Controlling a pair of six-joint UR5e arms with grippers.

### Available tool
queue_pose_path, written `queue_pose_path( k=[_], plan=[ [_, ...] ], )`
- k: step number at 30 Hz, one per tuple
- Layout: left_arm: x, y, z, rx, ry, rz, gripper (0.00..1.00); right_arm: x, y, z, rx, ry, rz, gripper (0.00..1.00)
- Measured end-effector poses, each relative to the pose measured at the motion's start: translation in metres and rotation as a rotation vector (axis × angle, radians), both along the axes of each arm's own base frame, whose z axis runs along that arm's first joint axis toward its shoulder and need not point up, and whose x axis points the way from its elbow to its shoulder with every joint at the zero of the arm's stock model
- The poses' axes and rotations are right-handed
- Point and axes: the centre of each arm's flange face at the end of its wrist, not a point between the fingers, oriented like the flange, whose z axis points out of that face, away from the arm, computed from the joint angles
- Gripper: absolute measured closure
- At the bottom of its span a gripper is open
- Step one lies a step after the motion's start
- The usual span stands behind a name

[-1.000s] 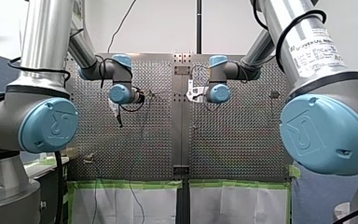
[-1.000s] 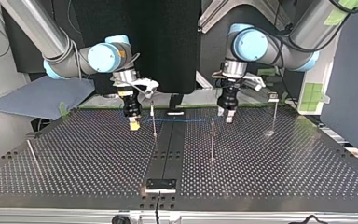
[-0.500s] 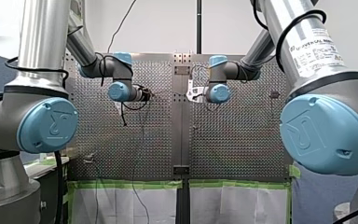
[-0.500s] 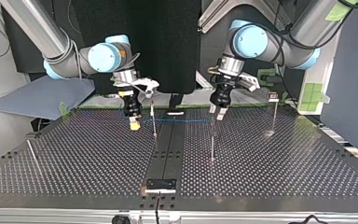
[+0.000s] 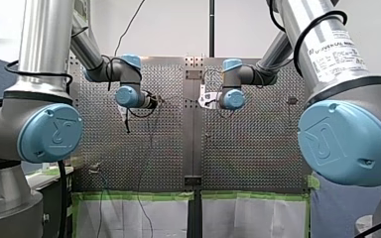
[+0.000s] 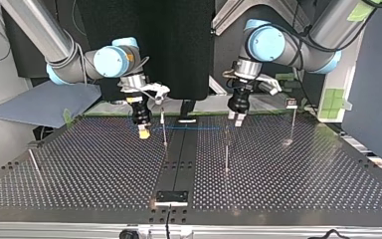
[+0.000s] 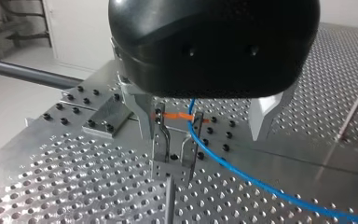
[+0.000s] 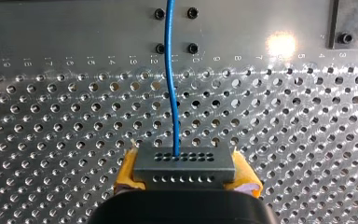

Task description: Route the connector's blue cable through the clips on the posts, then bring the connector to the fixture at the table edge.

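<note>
R pincer clamped on connector; L pincer apart, astride clip, blue cable passing btwn.

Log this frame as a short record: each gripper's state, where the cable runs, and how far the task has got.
right gripper: shut on the connector
left gripper: fingers open, one on each side of a clip, gripping nothing
blue cable: leaves the connector and runs over the table past the clip; cannot tell whether it is seated
fixture: at the table edge; connector not yet brought there
</note>
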Motion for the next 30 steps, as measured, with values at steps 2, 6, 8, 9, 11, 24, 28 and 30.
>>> queue_pose_path(
  k=[2, 6, 8, 9, 11, 24, 28, 30],
  plan=[
    [-0.001, 0.000, 0.000, 0.014, 0.000, 0.006, 0.00, 0.000, 0.000, 0.000, 0.000, 0.000, 0.001, 1.00],
    [-0.001, 0.000, 0.000, 0.037, -0.001, 0.010, 0.00, 0.000, 0.000, 0.000, 0.001, -0.001, 0.001, 1.00],
    [-0.001, 0.000, -0.001, 0.041, -0.002, 0.011, 0.00, 0.000, 0.000, 0.000, 0.001, -0.001, 0.002, 1.00],
    [-0.001, 0.000, -0.001, 0.042, -0.002, 0.011, 0.00, 0.000, 0.000, 0.000, 0.001, -0.001, 0.002, 1.00],
    [-0.001, 0.000, -0.001, 0.045, -0.002, 0.012, 0.00, 0.000, 0.000, 0.000, 0.001, -0.001, 0.001, 1.00],
    [-0.007, -0.005, 0.013, 0.073, -0.040, -0.019, 0.00, 0.000, 0.000, 0.000, 0.002, -0.001, 0.002, 1.00],
    [-0.011, -0.014, 0.018, 0.091, -0.063, -0.051, 0.00, 0.000, 0.000, 0.000, 0.003, -0.001, 0.003, 1.00],
    [-0.013, -0.020, 0.020, 0.093, -0.075, -0.058, 0.00, 0.000, 0.000, 0.000, 0.002, -0.001, 0.003, 1.00]
  ],
)
